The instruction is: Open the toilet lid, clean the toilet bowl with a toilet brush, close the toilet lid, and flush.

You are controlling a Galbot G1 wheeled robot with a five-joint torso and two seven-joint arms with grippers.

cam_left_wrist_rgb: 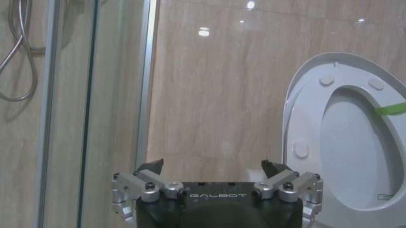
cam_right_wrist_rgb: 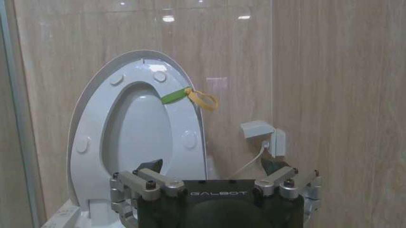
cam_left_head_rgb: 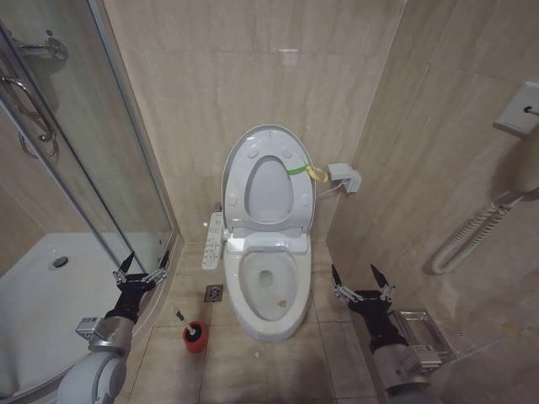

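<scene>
- Toilet bowl [cam_left_head_rgb: 268,290] is dead ahead of me, open to view, with its white button strip [cam_left_head_rgb: 214,241] running along its left side.
- The toilet lid [cam_left_head_rgb: 268,181] is up, standing behind the bowl against the wall, and the ring seat [cam_left_head_rgb: 290,187] is raised flat against it.
- A yellow-green band [cam_left_head_rgb: 305,172] hangs off the right edge of the lid; from my right wrist I see it trailing a yellow loop.
- The toilet brush [cam_left_head_rgb: 183,320] is on the floor left of the bowl, standing tilted in the red cup [cam_left_head_rgb: 194,336], its pale handle tip leaning away from the bowl.
- A floor drain [cam_left_head_rgb: 214,293] sits between the cup and the bowl's base.
- My left pincer [cam_left_head_rgb: 141,271] hangs left of the bowl, above the cup and clear of the brush, fingers spread wide with nothing between them.
- My right pincer [cam_left_head_rgb: 363,284] hangs right of the bowl, fingers also spread apart and empty, touching nothing.
- The glass shower screen [cam_left_head_rgb: 101,168] stands further left of the bowl, beyond my left pincer.
- A small white wall box [cam_left_head_rgb: 344,176] sits on the wall just right of the lid, a cable dropping from it.
</scene>
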